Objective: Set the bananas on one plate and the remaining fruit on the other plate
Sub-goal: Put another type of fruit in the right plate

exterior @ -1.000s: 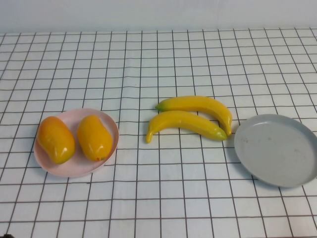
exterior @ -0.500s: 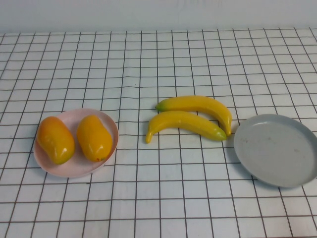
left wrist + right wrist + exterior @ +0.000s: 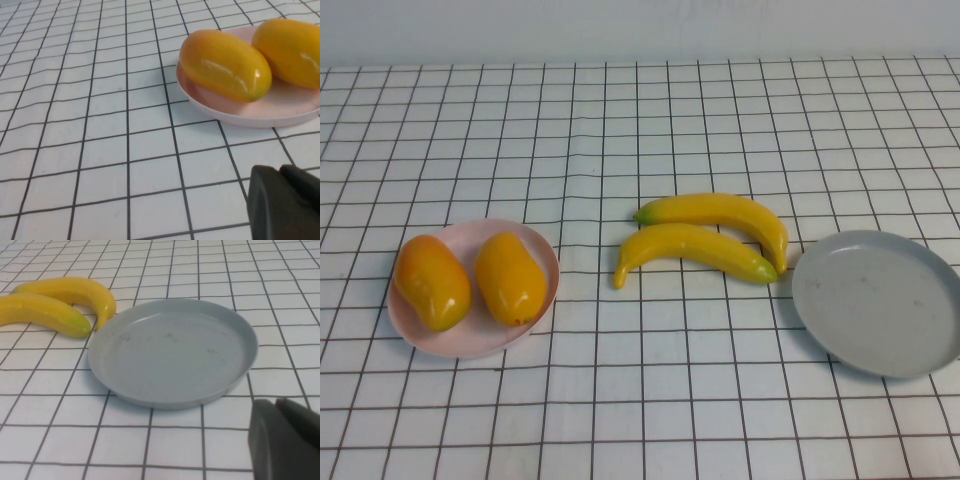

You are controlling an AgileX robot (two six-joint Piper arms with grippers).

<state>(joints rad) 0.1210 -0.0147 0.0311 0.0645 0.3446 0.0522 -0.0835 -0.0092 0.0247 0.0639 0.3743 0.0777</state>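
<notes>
Two bananas lie side by side on the cloth at the middle of the table, the far one [image 3: 720, 210] curving round the near one [image 3: 695, 247]. Their right ends almost touch the bare grey plate [image 3: 880, 305]. On the pink plate [image 3: 470, 345] at the left rest two orange-yellow fruits [image 3: 433, 281] [image 3: 510, 277]. Neither arm shows in the high view. My left gripper [image 3: 280, 170] is shut and empty, low over the cloth short of the pink plate [image 3: 260, 112]. My right gripper [image 3: 275, 402] is shut and empty near the grey plate [image 3: 172, 352].
A white cloth with a black grid [image 3: 640, 400] covers the whole table. A pale wall [image 3: 640, 30] runs along the far edge.
A small dark speck at the high view's lower left corner has gone from the frame. The fruits and both plates lie where they did.
</notes>
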